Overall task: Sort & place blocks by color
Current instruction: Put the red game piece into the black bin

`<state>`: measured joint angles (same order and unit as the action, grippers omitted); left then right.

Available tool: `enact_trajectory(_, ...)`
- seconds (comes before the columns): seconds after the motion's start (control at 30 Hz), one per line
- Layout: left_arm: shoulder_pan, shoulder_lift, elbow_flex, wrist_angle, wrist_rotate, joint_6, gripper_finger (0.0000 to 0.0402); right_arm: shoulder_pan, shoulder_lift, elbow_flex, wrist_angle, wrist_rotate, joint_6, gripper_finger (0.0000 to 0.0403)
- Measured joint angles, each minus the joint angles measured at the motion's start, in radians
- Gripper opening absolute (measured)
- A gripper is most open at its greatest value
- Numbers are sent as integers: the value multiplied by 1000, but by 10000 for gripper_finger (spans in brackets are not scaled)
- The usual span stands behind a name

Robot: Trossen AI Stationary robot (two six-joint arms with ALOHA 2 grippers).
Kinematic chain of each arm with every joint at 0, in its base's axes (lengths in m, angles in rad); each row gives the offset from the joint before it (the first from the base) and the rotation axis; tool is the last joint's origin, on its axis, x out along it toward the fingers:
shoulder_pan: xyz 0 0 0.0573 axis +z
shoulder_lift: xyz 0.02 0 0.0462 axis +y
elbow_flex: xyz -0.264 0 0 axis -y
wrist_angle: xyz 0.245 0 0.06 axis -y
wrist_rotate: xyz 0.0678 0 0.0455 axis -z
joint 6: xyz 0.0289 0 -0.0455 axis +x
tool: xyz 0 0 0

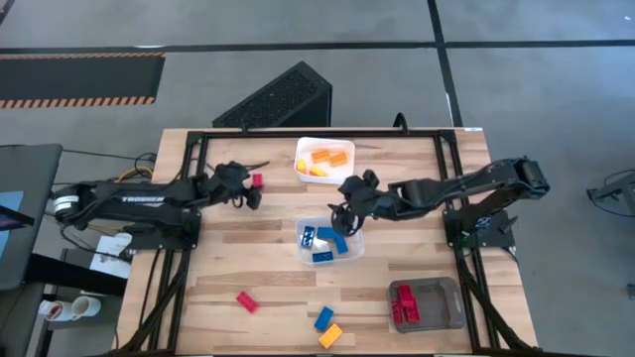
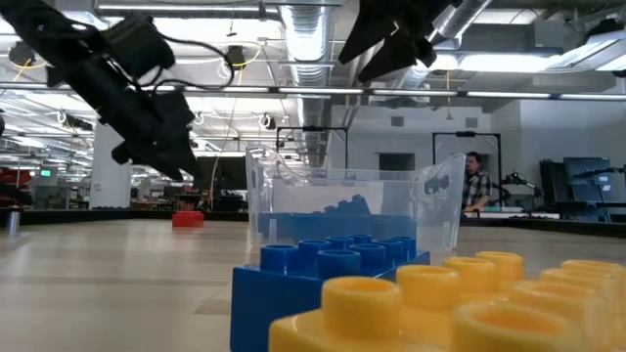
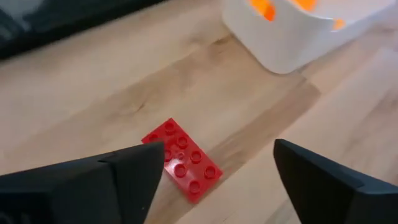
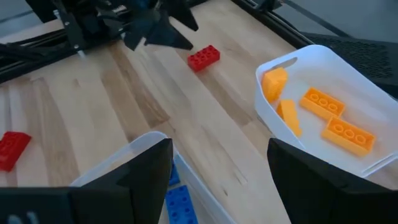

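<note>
A red block [image 3: 182, 165] lies flat on the wood table, studs up, left of the white tray [image 1: 301, 169]. My left gripper [image 3: 219, 149] hovers over it, open, one finger on each side and the block nearer one of them; in the high view the gripper [image 1: 247, 191] stands just beside the block [image 1: 257, 180]. My right gripper [image 1: 343, 213] hangs open and empty above the far rim of the clear tray [image 1: 354, 250], which holds blue blocks [image 1: 327, 243]. Orange blocks [image 4: 339, 121] lie in the white tray.
A grey tray [image 1: 446, 288] at the near right holds red blocks [image 1: 405, 305]. Loose near the front edge lie a red block [image 1: 246, 300], a blue block [image 1: 323, 318] and an orange block [image 1: 330, 335]. Bare wood lies between the trays and the left arm.
</note>
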<state>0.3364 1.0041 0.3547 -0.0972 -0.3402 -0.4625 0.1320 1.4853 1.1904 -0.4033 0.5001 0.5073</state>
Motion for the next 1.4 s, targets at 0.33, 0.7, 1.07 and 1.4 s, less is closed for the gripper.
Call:
enact_trajectory(0.33,105,314,152,-63,44,-125,337,-16,0,0,-5,-1,-1,281)
enact_trajectory(0.7,121,546,217,-51,51,-34,286,12,1,0,-13,-1,-3,281)
enact_trajectory(1.07,79,405,203,-66,174,122,103,12,1,0,-12,16,8,281)
enact_trajectory(1.4,-61,-1,75,423,519,222,103,25,1,-2,86,81,0,281)
